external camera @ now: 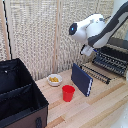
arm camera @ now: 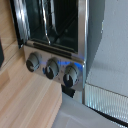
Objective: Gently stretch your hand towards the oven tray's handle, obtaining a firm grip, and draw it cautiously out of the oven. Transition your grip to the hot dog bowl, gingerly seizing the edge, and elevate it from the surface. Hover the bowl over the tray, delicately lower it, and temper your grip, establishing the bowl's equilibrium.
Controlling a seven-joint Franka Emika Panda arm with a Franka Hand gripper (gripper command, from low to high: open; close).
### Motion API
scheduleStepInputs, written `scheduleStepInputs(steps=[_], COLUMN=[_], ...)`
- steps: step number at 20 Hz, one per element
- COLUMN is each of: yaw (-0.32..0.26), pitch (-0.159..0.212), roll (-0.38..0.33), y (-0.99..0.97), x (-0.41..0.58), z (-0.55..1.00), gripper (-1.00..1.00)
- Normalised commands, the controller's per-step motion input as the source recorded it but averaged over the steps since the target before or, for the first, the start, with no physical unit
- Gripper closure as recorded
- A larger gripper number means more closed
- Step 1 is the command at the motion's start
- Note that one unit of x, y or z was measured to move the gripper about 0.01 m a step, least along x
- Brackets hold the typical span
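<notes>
Dark wire made up the tray [external camera: 102,68], which jutted from the oven [external camera: 116,54] at the bench's [external camera: 100,107] far corner. The arm [external camera: 95,30] hung above it; I could not tell whether its jaws were apart or together. To do the pull well, I judged it should come down square on the front bar, close firmly and draw straight out, keeping clear of the book [external camera: 81,79]. The bowl [external camera: 54,79] sat near the back edge, the cup [external camera: 68,93] just in front. Pale wood planks formed the bench; a woven screen [external camera: 35,30] stood behind, a bin [external camera: 20,95] alongside.
</notes>
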Motion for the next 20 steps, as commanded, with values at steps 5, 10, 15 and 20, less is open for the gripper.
scheduleStepInputs(steps=[5,10,15,20], yaw=[0.139,0.103,0.087,0.05], pitch=[0.0,0.0,0.0,-0.003], roll=[-0.095,-0.149,-0.158,-0.069], y=[-0.44,-0.41,-0.38,-0.43], x=[0.141,0.099,0.158,0.187], z=[-0.19,-0.26,-0.31,-0.17], gripper=[-1.0,-1.0,-1.0,-1.0])
